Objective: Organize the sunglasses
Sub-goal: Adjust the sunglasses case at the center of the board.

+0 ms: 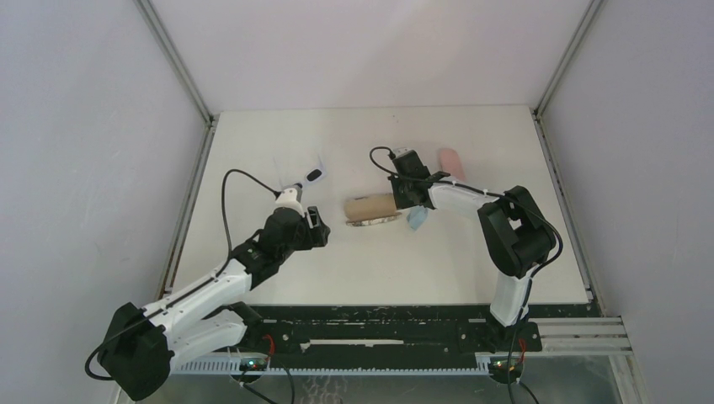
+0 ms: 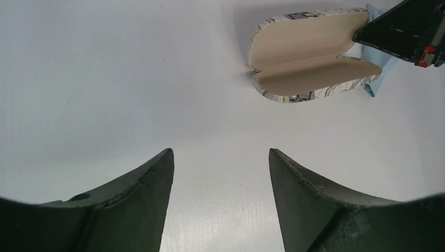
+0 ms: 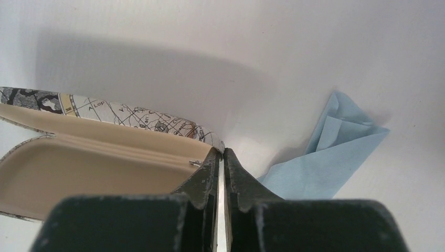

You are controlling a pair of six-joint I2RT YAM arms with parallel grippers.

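The left arm reaches in from the near left corner of the white counter [image 1: 471, 261]. The left gripper [image 2: 220, 153] hangs with its two dark fingers spread wide and nothing between them, only bare counter below. It points toward the middle of the counter.

Just beyond it, toward the back of the counter, lies the pair of white-framed sunglasses with a small dark oval lens [image 1: 313, 175]. They are apart from the gripper and seem to rest on a pale sheet [image 1: 292, 170] that hardly stands out from the counter. The top view is too small to show how the frame lies.

Near the middle sits a long hard glasses case, beige inside and printed with an old-map pattern outside [image 1: 369, 206]. It lies open like a clam, with both halves empty as far as the wrist views show.

At the case's right end is the right gripper [image 3: 220, 157], its fingers pressed together with only a sliver of light between them. The tips are right at the case's rim; whether they pinch it I cannot tell.

A crumpled light-blue cloth [image 3: 336, 152] lies just beside that end, partly under the gripper. Farther back to the right, well apart, is a pink oval case [image 1: 450, 160].
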